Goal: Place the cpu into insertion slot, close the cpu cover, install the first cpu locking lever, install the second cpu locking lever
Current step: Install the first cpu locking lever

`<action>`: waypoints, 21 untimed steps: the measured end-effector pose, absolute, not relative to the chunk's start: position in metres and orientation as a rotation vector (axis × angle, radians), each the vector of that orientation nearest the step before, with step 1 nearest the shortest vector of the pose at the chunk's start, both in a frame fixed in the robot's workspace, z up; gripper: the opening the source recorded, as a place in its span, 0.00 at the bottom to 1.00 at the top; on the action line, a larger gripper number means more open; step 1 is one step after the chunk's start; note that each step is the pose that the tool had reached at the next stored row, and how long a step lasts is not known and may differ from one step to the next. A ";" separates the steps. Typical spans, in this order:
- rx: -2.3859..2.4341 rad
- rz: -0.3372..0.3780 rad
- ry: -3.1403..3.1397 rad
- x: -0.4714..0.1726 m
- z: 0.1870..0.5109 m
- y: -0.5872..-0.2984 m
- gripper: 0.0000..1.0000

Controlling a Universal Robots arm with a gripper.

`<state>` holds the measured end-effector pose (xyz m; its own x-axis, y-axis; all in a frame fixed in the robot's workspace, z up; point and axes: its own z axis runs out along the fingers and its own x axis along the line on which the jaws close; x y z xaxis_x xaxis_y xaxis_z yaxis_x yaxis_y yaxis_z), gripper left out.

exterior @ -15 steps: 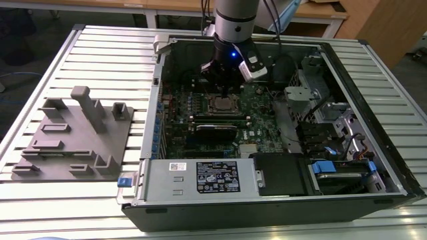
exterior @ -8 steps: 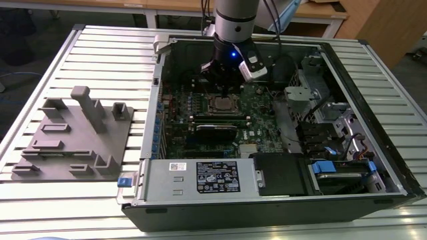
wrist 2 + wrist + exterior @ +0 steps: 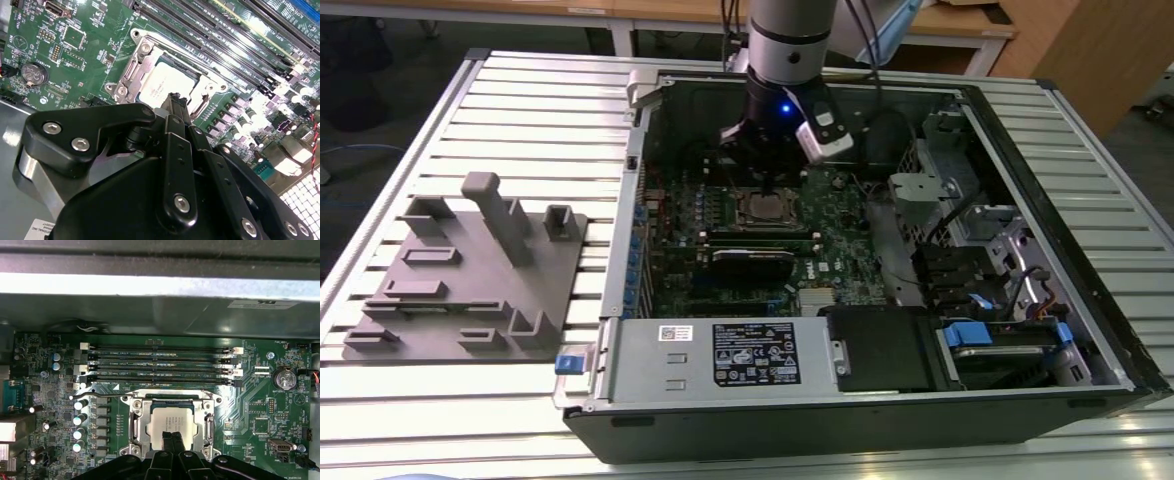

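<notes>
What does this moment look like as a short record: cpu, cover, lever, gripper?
cpu: seated flat in the insertion slot
cpu cover: down, framing the cpu
locking lever: one wire lies flat beside the cover; latched or not, cannot tell
gripper: fingers together, tips at the cpu's edge

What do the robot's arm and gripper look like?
The arm is a smooth silver-grey tube with a black ring. Its wrist is black, with a small blue light and a pale camera box on its side. The gripper is matte black, made of flat rounded links with silvery screw heads.
</notes>
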<state>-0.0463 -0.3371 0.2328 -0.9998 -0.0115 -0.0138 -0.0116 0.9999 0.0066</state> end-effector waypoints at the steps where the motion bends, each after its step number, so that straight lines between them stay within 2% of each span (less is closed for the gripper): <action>1: -0.018 0.010 3.128 -0.048 0.233 -0.337 0.10; 21: -0.018 0.011 3.127 -0.055 0.243 -0.337 0.10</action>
<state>-0.0554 -0.3371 0.2428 -0.9998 -0.0115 -0.0141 -0.0116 0.9999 0.0070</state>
